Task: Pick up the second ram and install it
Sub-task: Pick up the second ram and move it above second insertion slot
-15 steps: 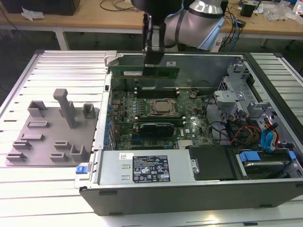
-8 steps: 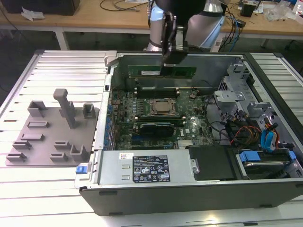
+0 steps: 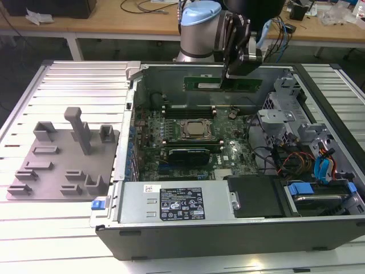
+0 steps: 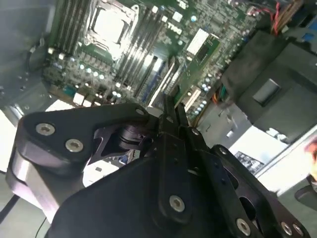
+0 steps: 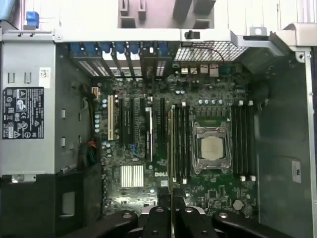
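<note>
In the exterior view my gripper (image 3: 227, 76) is shut on the second ram (image 3: 202, 84), a dark green stick held level and lengthwise. It hangs above the far side of the open computer case, over the memory slots behind the CPU socket (image 3: 197, 129). In both wrist views the black fingers (image 5: 159, 214) are closed together, with the stick between them above the motherboard, a thin edge-on strip in the first and its green face aslant in the second. The CPU socket (image 5: 211, 148) and its flanking slots lie below. Another dark stick (image 3: 191, 152) sits in a slot in front of the socket.
A grey plastic plate with upright blocks (image 3: 63, 165) lies on the slatted table at the exterior view's left. The power supply (image 3: 171, 202) fills the case front. Drive bays and coloured cables (image 3: 319, 165) crowd the right side. The case walls (image 3: 137, 74) ring the board.
</note>
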Robot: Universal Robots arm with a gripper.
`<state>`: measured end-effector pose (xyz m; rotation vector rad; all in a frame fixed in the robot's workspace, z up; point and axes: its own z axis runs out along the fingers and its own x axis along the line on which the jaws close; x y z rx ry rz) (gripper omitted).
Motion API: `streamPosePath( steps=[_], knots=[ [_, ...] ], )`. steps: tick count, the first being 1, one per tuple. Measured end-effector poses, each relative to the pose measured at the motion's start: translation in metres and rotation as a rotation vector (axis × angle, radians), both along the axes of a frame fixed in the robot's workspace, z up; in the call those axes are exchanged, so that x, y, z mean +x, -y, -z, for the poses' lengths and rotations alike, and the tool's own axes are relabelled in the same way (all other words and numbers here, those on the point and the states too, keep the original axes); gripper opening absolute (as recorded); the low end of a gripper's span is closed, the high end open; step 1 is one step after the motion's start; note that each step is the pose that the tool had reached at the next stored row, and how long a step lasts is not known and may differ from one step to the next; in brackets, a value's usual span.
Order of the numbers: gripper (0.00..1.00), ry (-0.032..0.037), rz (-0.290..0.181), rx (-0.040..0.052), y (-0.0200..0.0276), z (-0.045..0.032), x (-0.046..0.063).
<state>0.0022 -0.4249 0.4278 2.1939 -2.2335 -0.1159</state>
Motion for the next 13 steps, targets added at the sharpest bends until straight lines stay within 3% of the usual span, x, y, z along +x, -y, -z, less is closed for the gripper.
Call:
streamPosePath(
  steps=[1, 2, 5, 7, 8, 11, 13],
  knots=[
    [0.11, 0.0, 0.0, 0.0433, -0.0001, 0.0002, 0.0],
    [0.11, 0.0001, -0.001, 0.0571, -0.0003, 0.002, 0.0],
    [0.11, -0.0001, -0.002, 0.057, -0.0066, 0.0111, 0.0],
    [0.11, -0.0001, -0.004, 0.0571, -0.0184, 0.0164, 0.0],
    [0.11, -0.0001, -0.004, 0.0571, -0.0217, 0.0181, 0.0],
    [0.11, -0.0002, -0.005, 0.0569, -0.0279, 0.0289, 0.0],
    [0.11, -0.0001, -0.005, 0.0573, -0.029, 0.0341, 0.0]
  ],
)
